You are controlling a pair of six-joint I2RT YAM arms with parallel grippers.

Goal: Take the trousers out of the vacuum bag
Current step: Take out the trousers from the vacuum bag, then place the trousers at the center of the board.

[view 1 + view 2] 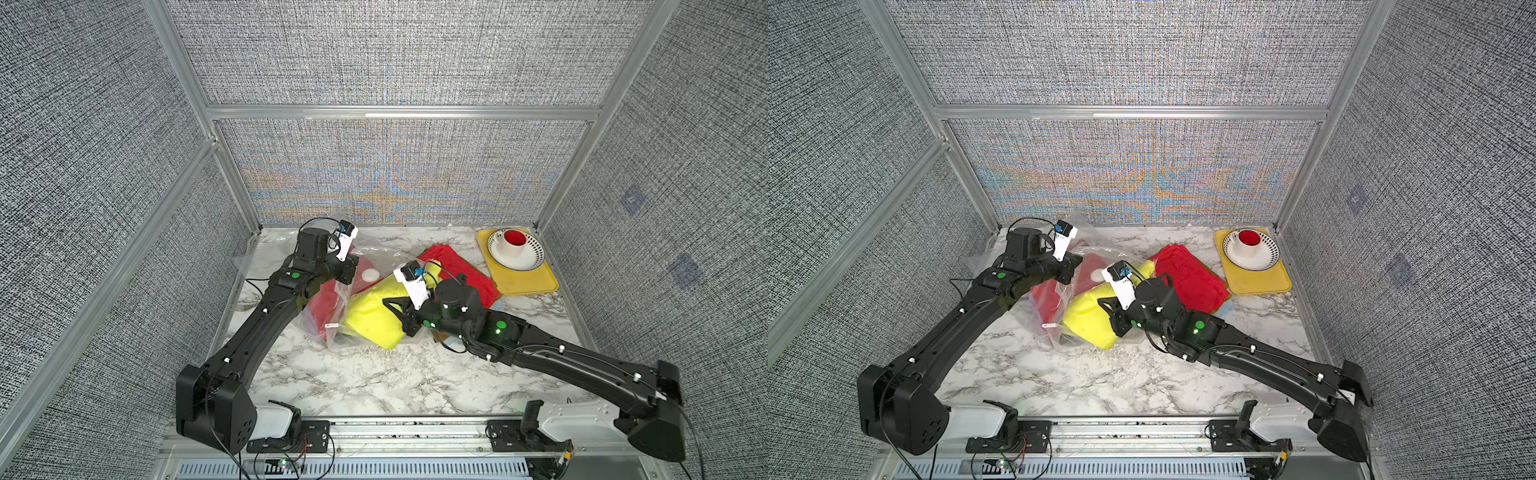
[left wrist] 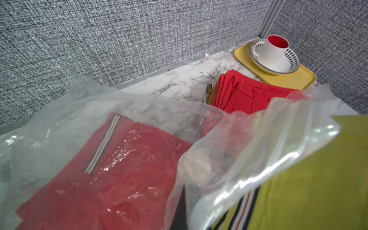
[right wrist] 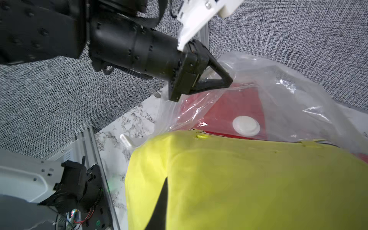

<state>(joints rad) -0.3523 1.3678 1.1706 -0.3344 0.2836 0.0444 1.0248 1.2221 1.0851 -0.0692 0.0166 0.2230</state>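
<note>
Grey woven panels (image 1: 395,54) in an aluminium frame close in a marble-patterned tabletop (image 1: 374,374).

The left gripper (image 3: 227,80) is clenched on a raised fold of the vacuum bag (image 3: 288,79), and the clear plastic hangs crinkled from its black fingers. Directly below that grip, inside the bag, lies a pair of red trousers (image 2: 119,169) with a striped pocket trim. The bag's round white valve disc (image 3: 246,125) sits on the plastic between the two grippers, nearer the left one.

The right gripper (image 1: 388,305) is closed on the yellow trousers (image 1: 370,320). The cloth bunches up around its fingers and fills the lower right of the right wrist view. Most of this pair shows bare. In the left wrist view a fold of plastic lies across its striped edge, and in both top views the end farthest from the right gripper's wrist sits among the bag's plastic.

Behind the right gripper, toward the back panel, a second pair of folded red trousers (image 1: 457,270) lies outside the bag on the tabletop. A brownish folded edge (image 2: 210,93) peeks from under it. Farther from the right gripper, in the back corner on its outer side, a yellow tray (image 1: 536,286) carries a patterned bowl (image 1: 532,257) with a white cup (image 1: 513,243), red inside, standing in it.
</note>
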